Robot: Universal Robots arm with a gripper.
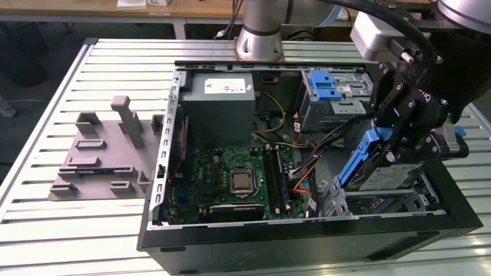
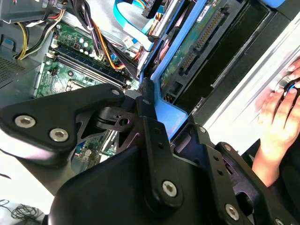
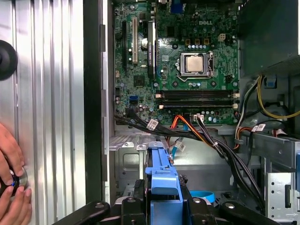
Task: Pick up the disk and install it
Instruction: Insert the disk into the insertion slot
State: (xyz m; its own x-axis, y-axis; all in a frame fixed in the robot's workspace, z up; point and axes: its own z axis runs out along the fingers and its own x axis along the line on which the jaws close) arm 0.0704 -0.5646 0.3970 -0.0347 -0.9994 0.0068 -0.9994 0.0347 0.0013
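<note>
Slatted metal table (image 1: 115, 57) carries one open black case (image 1: 307, 241) and, toward its edge at the exterior view's left, one grey fixture (image 1: 103, 155). Inside the case sit one power supply (image 1: 218, 109) and one board (image 1: 230, 172). One gripper (image 1: 406, 152) is clamped on the one disk (image 1: 386, 175), tilted over the bay at the case's corner on the exterior view's right. It seems not yet seated, so installing is in hand; seating calls for squaring its blue frame to the bay. One hand (image 2: 276, 108) rests on the table beside the case.
</note>
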